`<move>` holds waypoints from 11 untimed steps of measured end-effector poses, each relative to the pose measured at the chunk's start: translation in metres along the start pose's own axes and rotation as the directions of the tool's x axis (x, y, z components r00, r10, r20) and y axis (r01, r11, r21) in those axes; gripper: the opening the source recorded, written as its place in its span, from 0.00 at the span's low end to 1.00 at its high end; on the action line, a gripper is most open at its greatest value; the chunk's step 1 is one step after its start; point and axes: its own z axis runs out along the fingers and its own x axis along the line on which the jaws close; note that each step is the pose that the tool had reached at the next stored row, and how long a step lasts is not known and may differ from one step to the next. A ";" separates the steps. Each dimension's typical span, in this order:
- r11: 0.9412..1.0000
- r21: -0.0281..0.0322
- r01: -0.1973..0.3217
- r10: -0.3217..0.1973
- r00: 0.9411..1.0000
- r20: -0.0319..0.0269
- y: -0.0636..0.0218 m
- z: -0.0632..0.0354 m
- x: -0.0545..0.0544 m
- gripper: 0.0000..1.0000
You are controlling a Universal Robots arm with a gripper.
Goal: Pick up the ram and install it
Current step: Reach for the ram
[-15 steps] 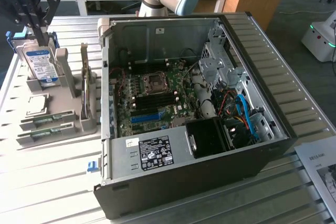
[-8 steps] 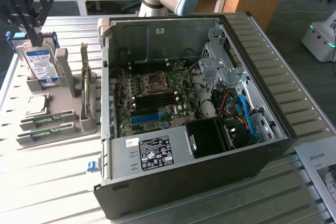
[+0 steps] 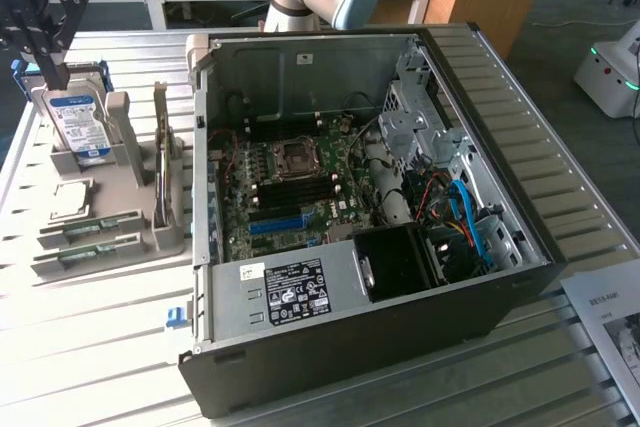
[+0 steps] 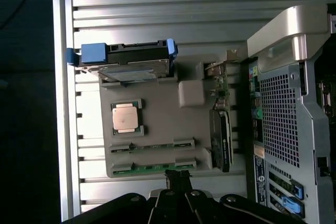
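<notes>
Largest on the slatted tabletop [image 3: 100, 347]: an open computer case [image 3: 350, 347] with its motherboard bared, taking up the middle and the exterior view's right. Beside it, at the exterior view's left, a grey tray [image 4: 163, 119] of parts. At the tray's far end, a blue-labelled hard drive [image 3: 78, 122] standing in its cradle. Nearer than that, a square processor chip [image 4: 126, 117] lying flat.

At the tray's near edge, two look-alike green sticks side by side, each standing on its long edge in its own slot. Taken here as the ram [image 4: 152, 167]: the outer one, nearest the tray's rim. The second green stick [image 4: 152, 147] lies just beside it on the processor's side. Cannot tell for certain which of the pair is meant.

Tool [image 3: 50, 72] high above the tray's nearer part, by the processor and green sticks. Shut tight, fingers together, nothing between them. In the wrist view, closed tips lining up near the outer stick, though well above it.

On handling, judged by looks: light, thin and stiff, but fragile. Likely to crack or lose a chip if squeezed hard on its faces or bent along its length. Best taken across the two faces at the upper long edge, near the middle, away from the chips and contact strip. Probably little edge standing proud of the slot, so a shallow, square grip.
</notes>
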 end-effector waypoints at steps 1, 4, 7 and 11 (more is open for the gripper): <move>1.000 0.000 0.000 0.000 1.000 -0.001 -0.0001 0.0000 0.002 0.10; 1.000 0.000 0.000 0.000 1.000 -0.003 -0.0005 0.0002 0.006 0.10; 1.000 0.001 0.000 0.000 1.000 -0.005 -0.0008 0.0002 0.010 0.10; 1.000 0.001 0.000 0.000 1.000 -0.009 -0.0012 0.0003 0.016 0.10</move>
